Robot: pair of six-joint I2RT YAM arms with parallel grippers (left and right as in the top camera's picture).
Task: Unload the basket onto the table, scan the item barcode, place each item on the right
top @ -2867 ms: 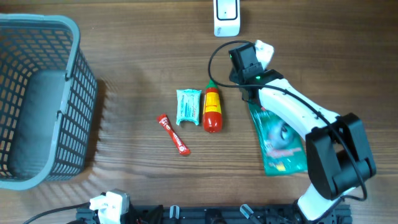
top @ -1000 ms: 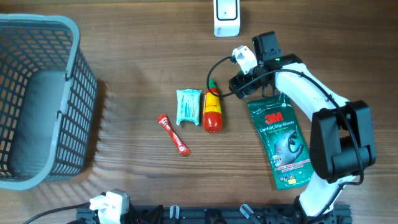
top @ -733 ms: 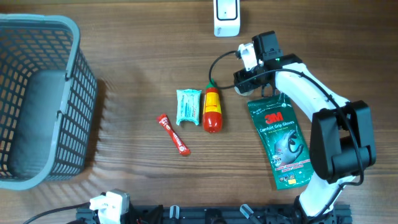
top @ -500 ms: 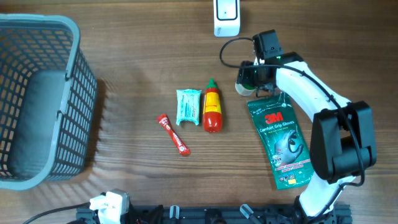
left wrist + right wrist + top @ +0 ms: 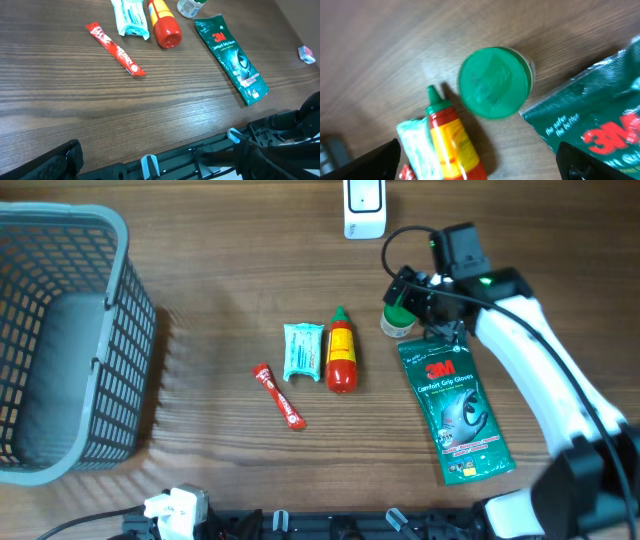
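Right hand (image 5: pixel 413 290) spread open, nothing in it.
Overhead, we see the green-lidded jar (image 5: pixel 397 321) upright on the counter (image 5: pixel 230 290), just beside the 3M glove pack (image 5: pixel 455 405). Left wrist: left hand (image 5: pixel 170 156) open too. Right wrist: jar near the red bottle (image 5: pixel 455 145).

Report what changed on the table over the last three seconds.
The right claw brought the green-lidded jar down, stood it upright by the top of the glove pack, let go and now hangs open above it. The red bottle, teal sachet, red sachet, basket and white device stayed put.
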